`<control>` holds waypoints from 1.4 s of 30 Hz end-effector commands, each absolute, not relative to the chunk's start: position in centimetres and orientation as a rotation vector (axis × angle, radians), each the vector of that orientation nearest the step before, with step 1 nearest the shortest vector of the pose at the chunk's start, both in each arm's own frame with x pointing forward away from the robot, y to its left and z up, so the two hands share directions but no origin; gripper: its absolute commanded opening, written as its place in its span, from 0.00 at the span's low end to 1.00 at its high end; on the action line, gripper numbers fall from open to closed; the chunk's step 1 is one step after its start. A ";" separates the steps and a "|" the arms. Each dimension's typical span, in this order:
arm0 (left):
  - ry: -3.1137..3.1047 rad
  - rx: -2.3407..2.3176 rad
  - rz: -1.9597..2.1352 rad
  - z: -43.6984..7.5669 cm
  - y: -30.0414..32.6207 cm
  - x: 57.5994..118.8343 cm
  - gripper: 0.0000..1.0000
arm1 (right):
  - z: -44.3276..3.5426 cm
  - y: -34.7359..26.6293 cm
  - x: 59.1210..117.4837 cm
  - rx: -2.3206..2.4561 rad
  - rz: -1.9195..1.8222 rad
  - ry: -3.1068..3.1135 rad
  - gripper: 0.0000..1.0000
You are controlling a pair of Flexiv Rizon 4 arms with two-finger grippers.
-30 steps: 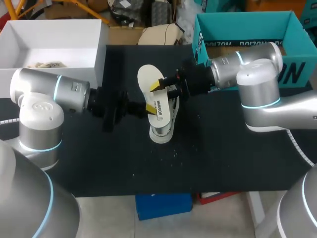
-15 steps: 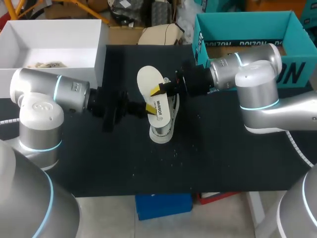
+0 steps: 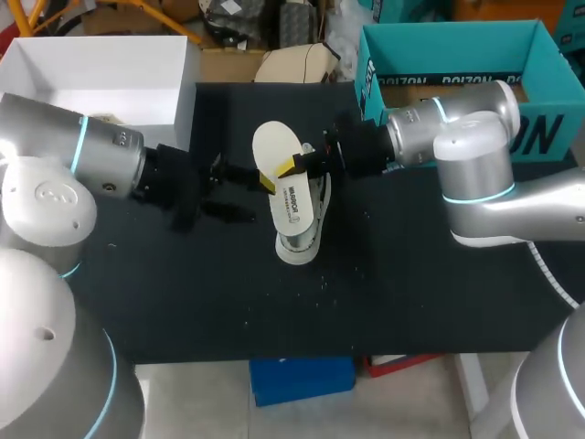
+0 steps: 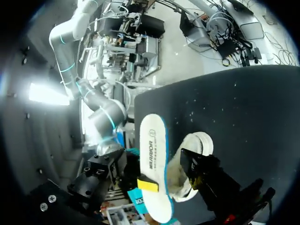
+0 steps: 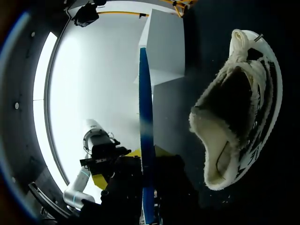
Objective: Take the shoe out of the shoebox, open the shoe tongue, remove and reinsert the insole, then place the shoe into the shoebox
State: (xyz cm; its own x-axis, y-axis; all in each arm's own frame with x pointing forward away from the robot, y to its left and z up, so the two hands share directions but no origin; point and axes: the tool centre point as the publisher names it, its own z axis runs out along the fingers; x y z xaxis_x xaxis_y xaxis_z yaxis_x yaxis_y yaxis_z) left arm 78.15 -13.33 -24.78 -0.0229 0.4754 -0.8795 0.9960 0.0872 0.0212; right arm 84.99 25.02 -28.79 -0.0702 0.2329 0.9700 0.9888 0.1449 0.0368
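The white insole [image 3: 277, 149] is held roughly flat above the white shoe [image 3: 298, 240], which rests on the black table [image 3: 411, 293] in the middle of the head view. My right gripper [image 3: 294, 165] comes in from the right and is shut on the insole's edge. In the right wrist view the insole [image 5: 142, 108] shows edge-on as a blue line between that gripper's [image 5: 144, 157] yellow tips, with the fleece-lined shoe [image 5: 234, 117] beside it. My left gripper [image 3: 252, 196] stands open just left of the insole, not touching it. The left wrist view shows the insole [image 4: 152, 154] and the shoe [image 4: 199, 143] ahead.
An open white box [image 3: 183, 64] stands at the back left of the table. An open teal box [image 3: 370, 69] stands at the back right, behind my right arm. Small crumbs dot the mat in front of the shoe.
My right gripper shut on the insole. My left gripper then opened, let go of the insole and drew back to the left. The shoe stayed put.
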 end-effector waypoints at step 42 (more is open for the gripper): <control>2.318 1.883 0.163 -22.0 -16.8 79.2 1.00 | -28.8 25.1 84.9 -1.250 -1.021 -1.487 0.00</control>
